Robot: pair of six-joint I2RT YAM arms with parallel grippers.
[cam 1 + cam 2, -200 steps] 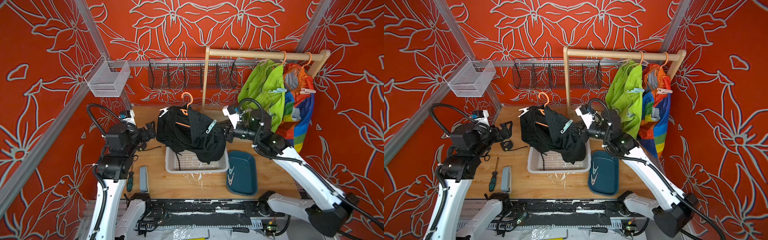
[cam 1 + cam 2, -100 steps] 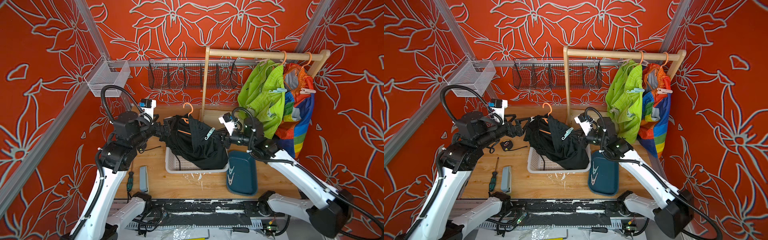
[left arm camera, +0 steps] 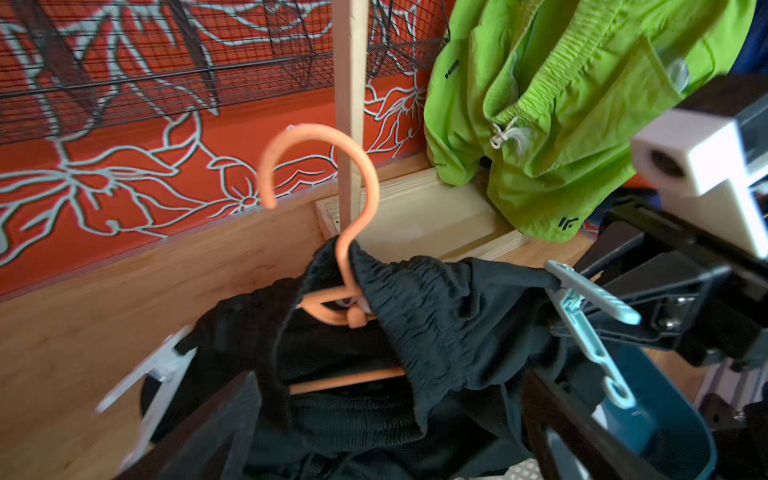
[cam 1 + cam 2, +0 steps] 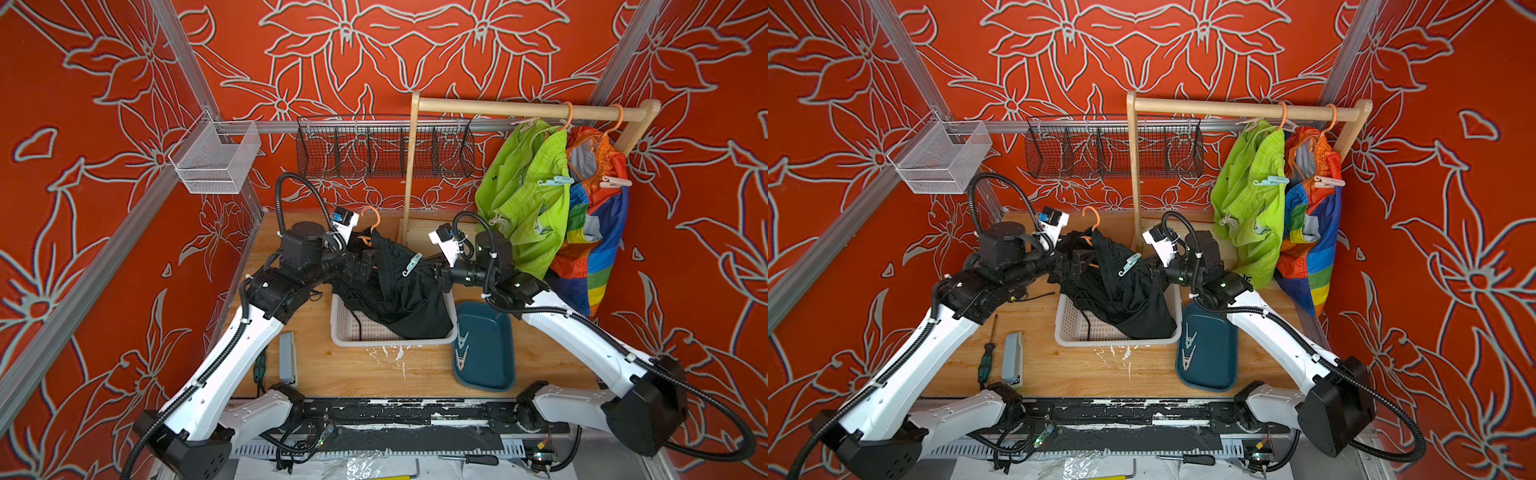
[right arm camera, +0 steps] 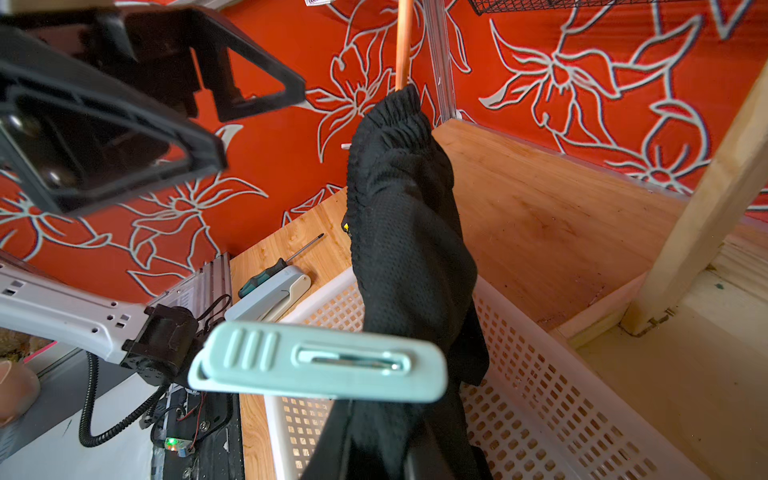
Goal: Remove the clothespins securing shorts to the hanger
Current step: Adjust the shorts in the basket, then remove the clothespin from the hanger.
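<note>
Black shorts (image 4: 395, 291) hang on an orange hanger (image 4: 372, 216) over a white basket (image 4: 395, 343). A mint clothespin (image 4: 411, 264) (image 5: 316, 361) is clipped on the shorts' right side. My right gripper (image 4: 434, 272) (image 5: 374, 440) is shut on the black fabric at that end of the hanger, just below the pin. My left gripper (image 4: 365, 266) (image 3: 386, 436) is open, with both fingers still in front of the shorts and the hanger bar (image 3: 345, 380). Lime green shorts (image 4: 523, 199) with a mint clothespin (image 4: 555, 181) and rainbow shorts (image 4: 594, 232) with a pink clothespin (image 4: 615, 181) hang on the wooden rail.
A teal tray (image 4: 486, 374) right of the basket holds two loose clothespins (image 4: 461, 345). A screwdriver (image 4: 986, 357) and a grey stapler (image 4: 1012, 359) lie on the table's left. The rail's wooden post (image 4: 409, 166) stands right behind the hanger. Wire baskets hang on the back wall.
My left arm has swung in from the table's left side to the black shorts, with its gripper open in front of them. My right arm has carried the hanger slightly lower and nearer.
</note>
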